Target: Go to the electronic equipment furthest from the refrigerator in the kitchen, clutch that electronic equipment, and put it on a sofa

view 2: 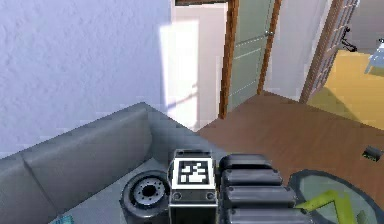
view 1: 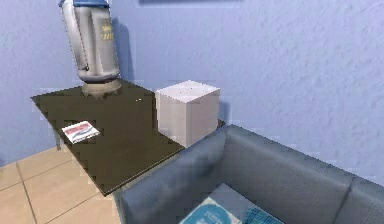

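Observation:
A grey-blue sofa point(view 1: 270, 170) fills the forward view's lower right, with a blue and white patterned thing point(view 1: 215, 213) on its seat. The same grey sofa point(view 2: 80, 160) lies across the arm side view's left. The dark arm point(view 2: 255, 190) rises from that view's bottom edge, with a white marked square point(view 2: 190, 172) at its end. Left of the square sits the gripper's point(view 2: 147, 195) round dark body, over the sofa's seat. Its far end is hard to make out, so I cannot tell whether it holds anything.
A dark side table point(view 1: 110, 125) stands beside the sofa's arm against a blue wall. It carries a tall silver urn point(view 1: 92, 45), a white cube point(view 1: 187, 110) and a small red and white flat item point(view 1: 80, 131). A wood-framed doorway point(view 2: 250, 55) and brown floor point(view 2: 290, 130) lie beyond the sofa.

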